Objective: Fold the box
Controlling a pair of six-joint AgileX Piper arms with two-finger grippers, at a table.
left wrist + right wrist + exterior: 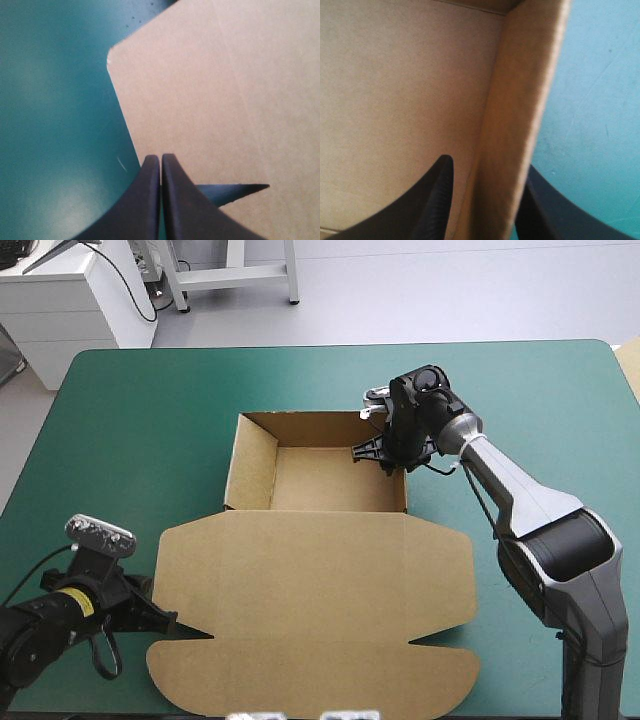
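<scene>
box [318,540] sits abt mid-table, a bit toward the near edge. open tray [335,480] w/ walls up is on the far side. lid [310,590] lies flat on the teal-green cover [130,410], rounded tuck flap [310,690] nearest the near edge. tray opens upward, its long side runs left-right, parallel to the far edge. whole sheet reads far-to-near, tray then lid.

right gripper [487,164] straddles the tray's right wall [515,115]: one black finger inside, one outside, parted, not clearly clamped. prob there to press or steady that wall so the tuck holds.

left gripper [160,159] is closed to a point w/ nothing in it, tip at the lid's left edge by the notch [240,189]. looks like it's moving in the air above the sheet, not touching it.
</scene>
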